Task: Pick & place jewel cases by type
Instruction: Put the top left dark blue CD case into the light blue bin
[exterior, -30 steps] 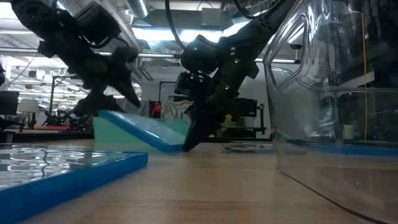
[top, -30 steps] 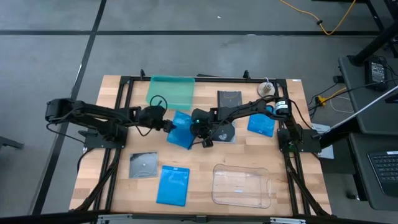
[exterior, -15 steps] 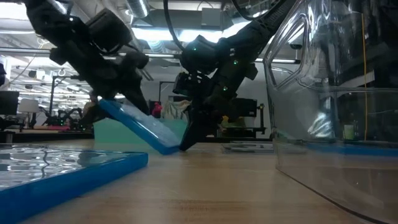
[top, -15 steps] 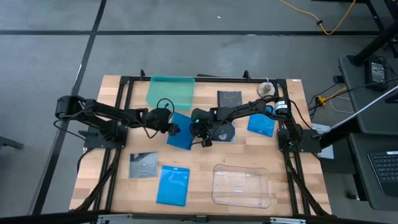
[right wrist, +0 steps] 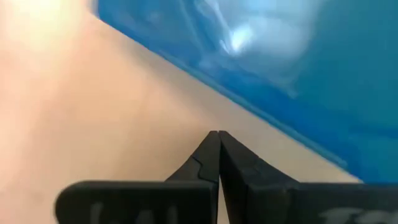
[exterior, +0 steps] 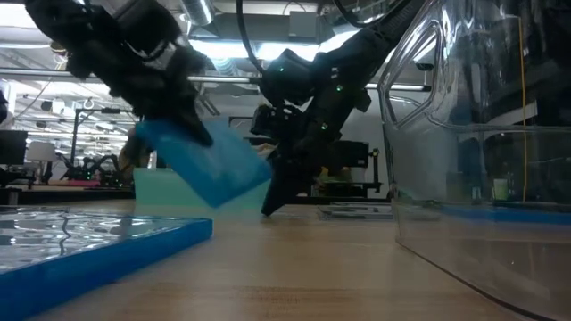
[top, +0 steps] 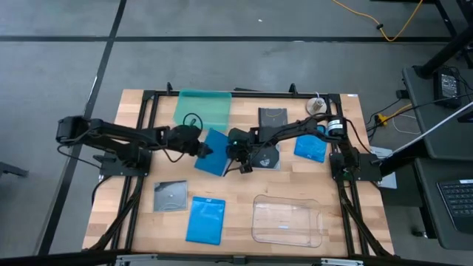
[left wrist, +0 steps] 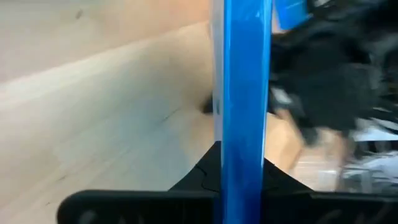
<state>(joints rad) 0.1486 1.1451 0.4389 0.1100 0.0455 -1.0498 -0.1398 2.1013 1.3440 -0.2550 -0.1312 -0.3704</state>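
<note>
Nearest the front edge of the tabletop [top: 347, 199] lie a blue case [top: 205, 219] flat on the wood, a clear tray [top: 287, 219] to its right, and a dark square case with a disc [top: 171, 196] just to the left and a little farther back.

In the middle, my left tool [top: 205, 150] is closed on the edge of a second blue case [top: 215, 152]. In the low view that case [exterior: 207, 162] hangs tilted, clear of the wood; from my left wrist I see it edge-on, standing between my fingers [left wrist: 205, 180].

Just beside it my right tool [top: 242, 164] points down with its tip at the wood, fingers pressed together and holding nothing; its wrist camera shows the blue case [right wrist: 273, 68] close in front of the tip. A second disc case [top: 267, 157] lies partly under that arm.

Farther right lies the third blue case [top: 310, 148]. Toward the back edge sit the third dark case [top: 273, 117] and a teal tray [top: 202, 108].
</note>
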